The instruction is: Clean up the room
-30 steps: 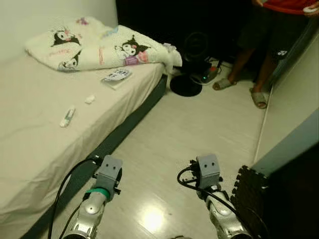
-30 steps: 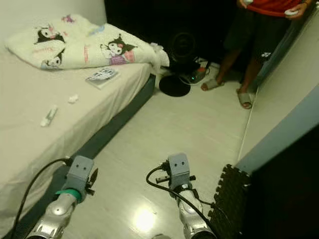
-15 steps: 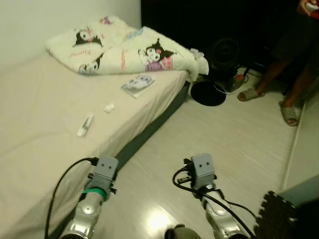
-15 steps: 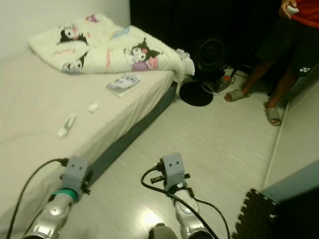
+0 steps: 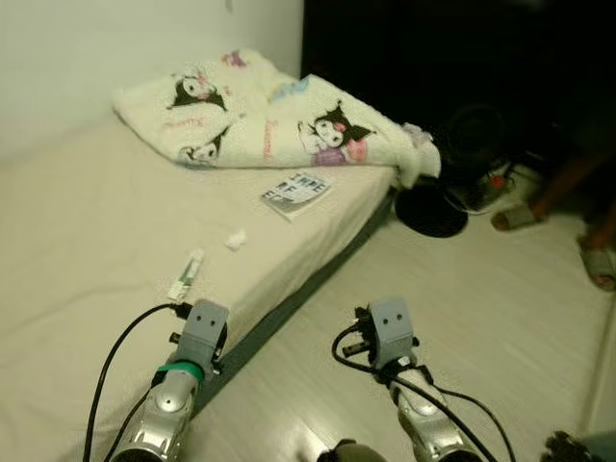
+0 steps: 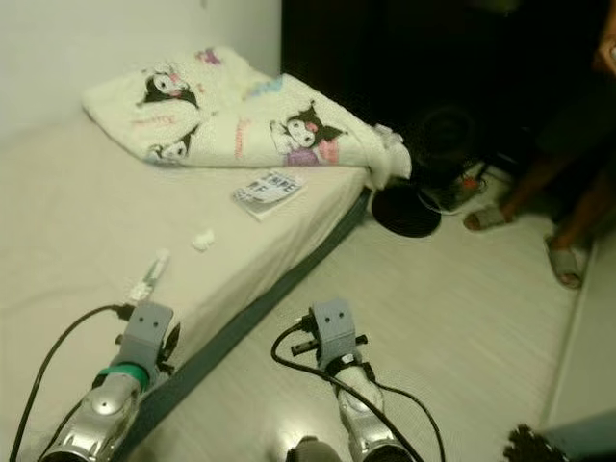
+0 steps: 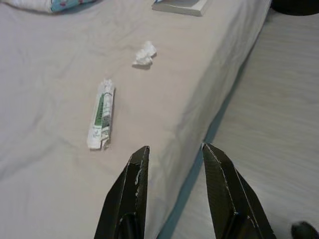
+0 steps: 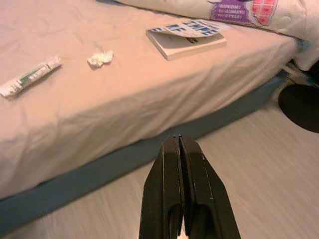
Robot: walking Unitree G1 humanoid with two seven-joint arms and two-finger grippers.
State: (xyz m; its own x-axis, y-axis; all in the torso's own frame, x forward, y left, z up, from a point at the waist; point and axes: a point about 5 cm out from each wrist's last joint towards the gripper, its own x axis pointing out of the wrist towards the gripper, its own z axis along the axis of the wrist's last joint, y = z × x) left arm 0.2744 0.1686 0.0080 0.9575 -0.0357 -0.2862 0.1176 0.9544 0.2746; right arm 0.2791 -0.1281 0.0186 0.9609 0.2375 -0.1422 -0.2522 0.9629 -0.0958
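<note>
Left pincer (image 7: 172, 154) up at the bed (image 5: 67, 279) edge, fingers spread, empty; right pincer (image 8: 180, 144) over the floor (image 5: 500, 318) just off the mattress side, fingers pressed together, empty. Both arms low in the head views. Change over the last second: camera has swung left and closed in, so the bed takes more of the frame and the foam mat at the right is nearly gone; items on the bed haven't moved relative to each other. I read that as the robot squaring up to the bed litter, nothing picked yet. Nearest item: crumpled wrapper tube (image 7: 102, 113), flat on the sheet just ahead of the left pincer and off to one side. Beyond it, small tissue wad (image 7: 144, 55). Further, book (image 5: 296, 192) near the bed's edge, just short of the printed blanket (image 5: 269, 120) bunched at the head end. Far right on the floor: fan base (image 5: 431, 210), cables, and a person's sandalled feet (image 6: 486, 218). Likely first grab: the wrapper, left arm.
</note>
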